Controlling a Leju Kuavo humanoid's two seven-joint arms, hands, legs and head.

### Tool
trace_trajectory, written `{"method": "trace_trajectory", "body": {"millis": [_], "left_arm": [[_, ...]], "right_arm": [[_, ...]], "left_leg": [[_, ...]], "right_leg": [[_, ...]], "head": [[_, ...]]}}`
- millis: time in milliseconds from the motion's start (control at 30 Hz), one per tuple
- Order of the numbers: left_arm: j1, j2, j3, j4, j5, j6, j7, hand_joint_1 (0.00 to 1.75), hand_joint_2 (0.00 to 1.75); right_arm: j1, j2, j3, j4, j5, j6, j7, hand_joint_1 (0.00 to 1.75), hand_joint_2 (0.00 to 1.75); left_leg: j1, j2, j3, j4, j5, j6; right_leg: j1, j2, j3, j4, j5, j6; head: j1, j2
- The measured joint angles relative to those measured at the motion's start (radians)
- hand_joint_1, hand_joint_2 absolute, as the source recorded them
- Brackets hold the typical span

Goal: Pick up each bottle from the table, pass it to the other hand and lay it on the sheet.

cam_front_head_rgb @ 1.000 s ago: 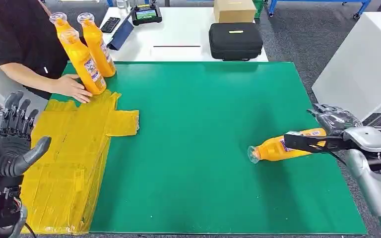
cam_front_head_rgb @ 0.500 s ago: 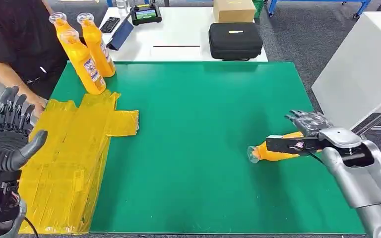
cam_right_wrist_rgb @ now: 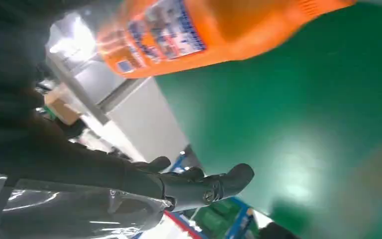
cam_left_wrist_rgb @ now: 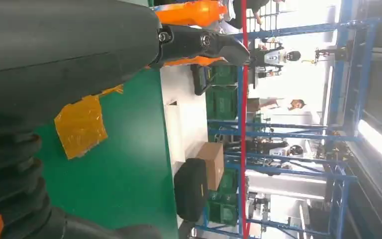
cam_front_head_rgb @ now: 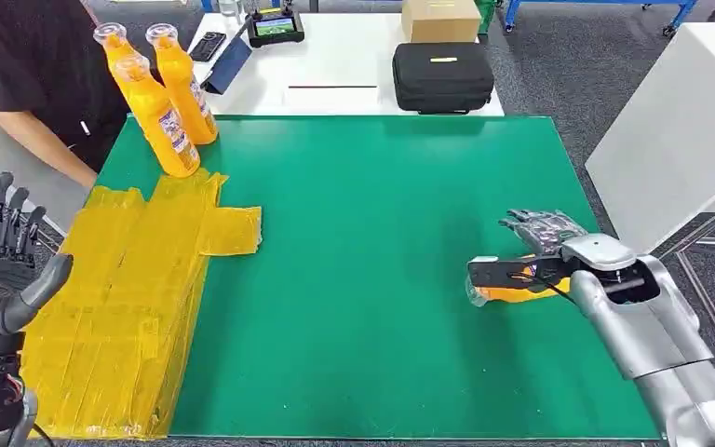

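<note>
Right hand (cam_front_head_rgb: 542, 253) is open above an orange bottle (cam_front_head_rgb: 512, 289) lying on its side, not yet closed around it, low over the right part of the green counter (cam_front_head_rgb: 382, 233); the bottle still rests on the surface. Its cap end points toward the left hand (cam_front_head_rgb: 0, 270), which waits raised, fingers apart and holding nothing, well apart beside the yellow sheet (cam_front_head_rgb: 130, 298). Three more orange bottles (cam_front_head_rgb: 172, 93) stand upright at the sheet's far corner, near a person's arm (cam_front_head_rgb: 51, 149). Judged from here, the bottle is not yet held; its heavier body may tip or slip during transfer, and the smooth plastic may roll free.
</note>
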Motion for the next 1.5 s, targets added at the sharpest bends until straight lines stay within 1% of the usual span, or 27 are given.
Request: {"method": "trace_trajectory", "body": {"millis": [300,600,1067,1333,1500], "left_arm": [[0.028,0.0,0.035,-0.015,0.0,-0.001,-0.001,0.0,1.75],[0.025,0.0,0.033,-0.015,0.0,-0.007,0.0,0.0,1.75],[0.023,0.0,0.031,-0.015,-0.002,-0.008,0.0,0.0,1.75],[-0.011,-0.013,0.021,-0.014,-0.036,-0.006,0.024,0.0,1.75],[-0.032,-0.028,0.013,-0.014,-0.066,0.0,0.04,0.0,1.75]], "right_arm": [[-0.049,0.022,0.067,0.082,-0.032,0.014,-0.011,0.0,1.75],[-0.052,0.004,0.099,0.114,-0.05,0.026,-0.011,0.0,1.75],[-0.061,-0.002,0.122,0.132,-0.051,0.026,-0.011,0.0,1.75],[-0.061,-0.007,0.121,0.141,-0.074,0.041,0.024,0.0,1.75],[-0.061,0.004,0.121,0.173,-0.045,0.041,0.035,0.0,1.75]], "left_leg": [[0.0,0.0,0.0,0.0,0.0,0.0],[0.0,0.0,0.0,0.0,0.0,0.0],[0.0,0.0,0.001,0.0,0.0,0.0],[0.0,0.0,0.001,0.0,0.0,0.0],[0.0,0.0,0.001,0.0,0.0,0.0]], "right_leg": [[0.0,0.0,0.0,0.0,0.0,0.0],[0.0,0.0,0.0,0.0,0.0,0.0],[0.0,0.0,0.0,0.0,0.0,0.0],[0.0,0.0,0.0,0.0,0.0,0.0],[0.0,0.0,0.0,0.0,0.0,0.0]], "head": [[0.0,0.0],[0.0,0.0],[0.0,0.0],[0.0,0.0],[0.0,0.0]]}}
